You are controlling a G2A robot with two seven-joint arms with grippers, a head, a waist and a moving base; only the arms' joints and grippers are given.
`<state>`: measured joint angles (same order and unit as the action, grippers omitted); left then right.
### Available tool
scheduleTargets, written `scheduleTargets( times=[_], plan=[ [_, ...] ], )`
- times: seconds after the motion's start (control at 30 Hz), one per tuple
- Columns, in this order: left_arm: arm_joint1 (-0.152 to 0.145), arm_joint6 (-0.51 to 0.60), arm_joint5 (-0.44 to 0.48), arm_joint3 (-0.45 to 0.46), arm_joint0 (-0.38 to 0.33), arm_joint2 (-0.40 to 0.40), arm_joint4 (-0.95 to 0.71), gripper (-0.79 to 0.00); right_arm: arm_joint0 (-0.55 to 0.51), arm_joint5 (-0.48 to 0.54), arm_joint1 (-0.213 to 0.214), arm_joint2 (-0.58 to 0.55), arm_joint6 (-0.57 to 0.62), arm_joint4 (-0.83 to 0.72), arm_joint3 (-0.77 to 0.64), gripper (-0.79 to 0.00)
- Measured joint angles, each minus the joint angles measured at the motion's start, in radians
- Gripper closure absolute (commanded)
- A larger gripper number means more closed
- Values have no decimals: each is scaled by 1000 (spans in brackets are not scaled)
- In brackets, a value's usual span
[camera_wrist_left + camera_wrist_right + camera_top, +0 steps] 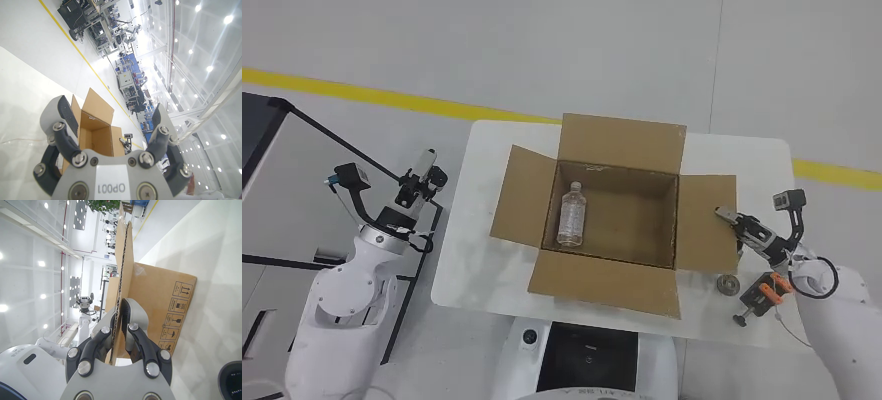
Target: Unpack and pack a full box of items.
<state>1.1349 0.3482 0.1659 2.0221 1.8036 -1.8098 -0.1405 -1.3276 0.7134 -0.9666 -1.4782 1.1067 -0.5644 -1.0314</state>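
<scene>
An open cardboard box (627,190) stands in the middle of the white table (492,150), all its flaps spread out. A clear plastic bottle (571,213) lies on the box floor at its left side. My right gripper (729,216) is at the box's right flap (704,238) and is shut on the flap's edge (121,294), one finger on each face of the cardboard. My left gripper (428,165) is held up off the table's left edge, open and empty, with the box (94,128) seen beyond its fingers (66,111).
On the table right of the box lie a small dark round roll (729,285) and an orange and black clamp (762,296). A dark round object (231,380) sits beside the right wrist. A dark stand (262,130) is at the far left.
</scene>
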Motion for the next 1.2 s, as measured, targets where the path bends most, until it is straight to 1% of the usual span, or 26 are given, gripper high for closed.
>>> scheduleTargets(
  times=[0.13, 0.23, 0.33, 0.43, 0.47, 0.53, 0.57, 0.67, 0.7, 1.2],
  plan=[
    [0, 0, 0, 0, 0, 0, 0, -785, -13, 5, 7, -31, -45, 40, -41, -785],
    [0, 0, 0, 0, 0, 0, 0, -785, -23, 5, 13, -64, -112, 93, -64, -785],
    [0, 0, 0, 0, 0, 0, 0, -785, -59, 68, 24, -133, -180, 113, -71, -785],
    [0, 0, 0, 0, 0, 0, 0, -785, -123, 173, 37, -235, -258, 142, -92, -785],
    [0, 0, 0, 0, 0, 0, 0, -785, -158, 222, 41, -281, -299, 159, -107, -785],
    [0, 0, 0, 0, 0, 0, 0, -785, -220, 285, 43, -346, -364, 187, -148, -785],
    [0, 0, 0, 0, 0, 0, 0, -785, -264, 301, 42, -391, -412, 210, -189, -785],
    [0, 0, 0, 0, 0, 0, 0, -785, -382, 300, 29, -493, -536, 291, -329, -785],
    [0, 0, 0, 0, 0, 0, 0, -785, -405, 299, 27, -503, -559, 306, -357, -785],
    [0, 0, 0, 0, 0, 0, 0, -785, -393, 299, 27, -500, -548, 298, -343, -785]
  ],
)
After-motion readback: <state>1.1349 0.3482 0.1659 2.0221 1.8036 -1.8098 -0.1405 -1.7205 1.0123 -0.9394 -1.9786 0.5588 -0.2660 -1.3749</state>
